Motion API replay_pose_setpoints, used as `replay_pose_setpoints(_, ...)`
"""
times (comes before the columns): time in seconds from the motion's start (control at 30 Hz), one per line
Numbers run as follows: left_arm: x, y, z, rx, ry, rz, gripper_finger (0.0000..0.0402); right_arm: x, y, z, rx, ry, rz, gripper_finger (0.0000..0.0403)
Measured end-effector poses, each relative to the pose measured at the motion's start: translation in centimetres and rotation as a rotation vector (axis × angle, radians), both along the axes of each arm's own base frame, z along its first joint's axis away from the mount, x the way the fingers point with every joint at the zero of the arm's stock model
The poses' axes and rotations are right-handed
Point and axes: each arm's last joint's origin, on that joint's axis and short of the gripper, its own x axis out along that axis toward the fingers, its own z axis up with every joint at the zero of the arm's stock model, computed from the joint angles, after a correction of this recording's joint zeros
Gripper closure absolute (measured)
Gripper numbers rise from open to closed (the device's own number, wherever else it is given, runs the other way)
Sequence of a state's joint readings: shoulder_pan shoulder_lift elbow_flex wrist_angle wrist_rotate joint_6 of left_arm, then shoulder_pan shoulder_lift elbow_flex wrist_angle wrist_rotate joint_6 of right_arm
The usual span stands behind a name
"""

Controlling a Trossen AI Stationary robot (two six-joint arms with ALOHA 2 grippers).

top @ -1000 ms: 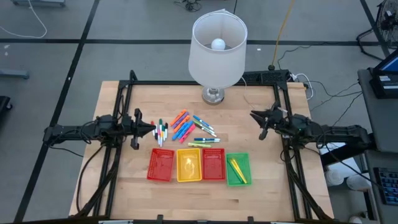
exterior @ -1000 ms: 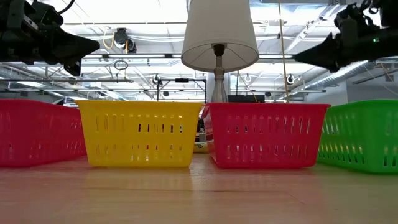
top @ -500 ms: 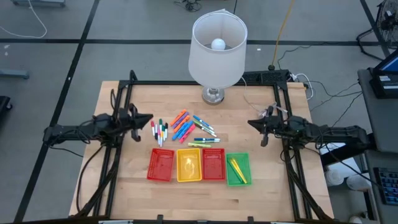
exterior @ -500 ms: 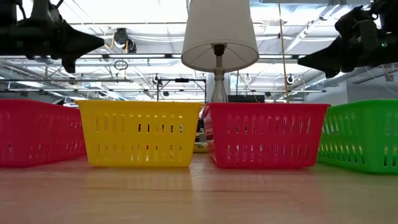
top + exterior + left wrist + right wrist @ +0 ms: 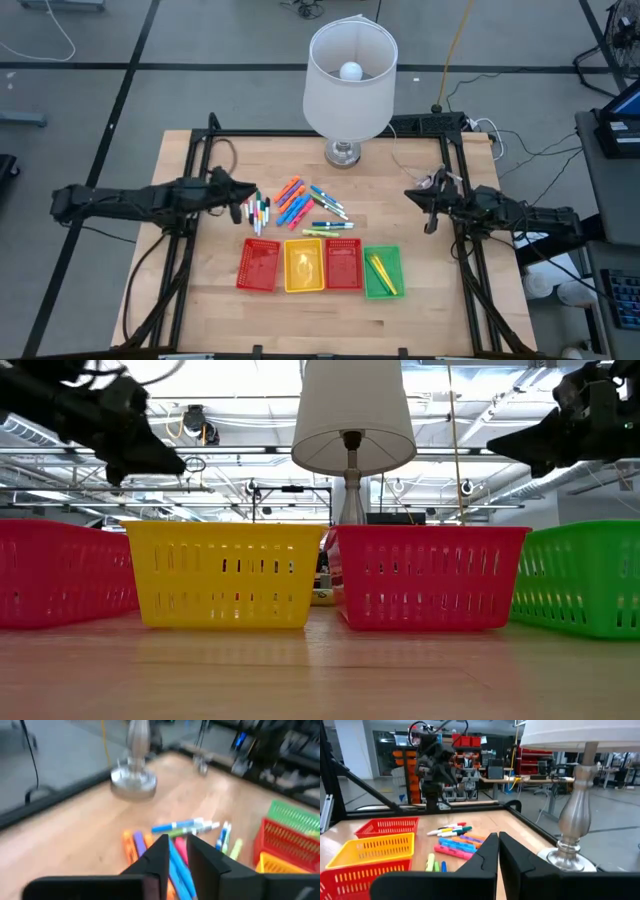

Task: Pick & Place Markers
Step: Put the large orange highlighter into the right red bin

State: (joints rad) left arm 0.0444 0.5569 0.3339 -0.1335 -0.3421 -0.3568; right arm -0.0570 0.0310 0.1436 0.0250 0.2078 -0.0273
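My left gripper (image 5: 245,193) reaches the markers (image 5: 297,207), fingers slightly parted.
My right gripper (image 5: 412,194), pressed together, hovers well apart from them.

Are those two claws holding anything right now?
No. The left gripper hangs slightly open above the markers; the right gripper is shut on nothing, off to the side.

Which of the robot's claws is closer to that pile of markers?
The left claw: it is right at the pile's left edge, over the markers. The right claw is well off to their right, over bare table.
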Motion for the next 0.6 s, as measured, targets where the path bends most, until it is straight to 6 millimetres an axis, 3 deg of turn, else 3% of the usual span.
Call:
replay_pose_setpoints(0.3, 5.5, 0.6, -0.7, -0.096, 0.326, 0.013, 0.0257, -0.1, -0.2, 0.0, -0.006, -0.002, -0.083, 0.04)
replay_pose_setpoints(0.6, 11.7, 5.5, -1.8, -0.116, 0.616, 0.106, 0.0254, -0.1, -0.2, 0.1, -0.006, -0.006, -0.08, 0.0399)
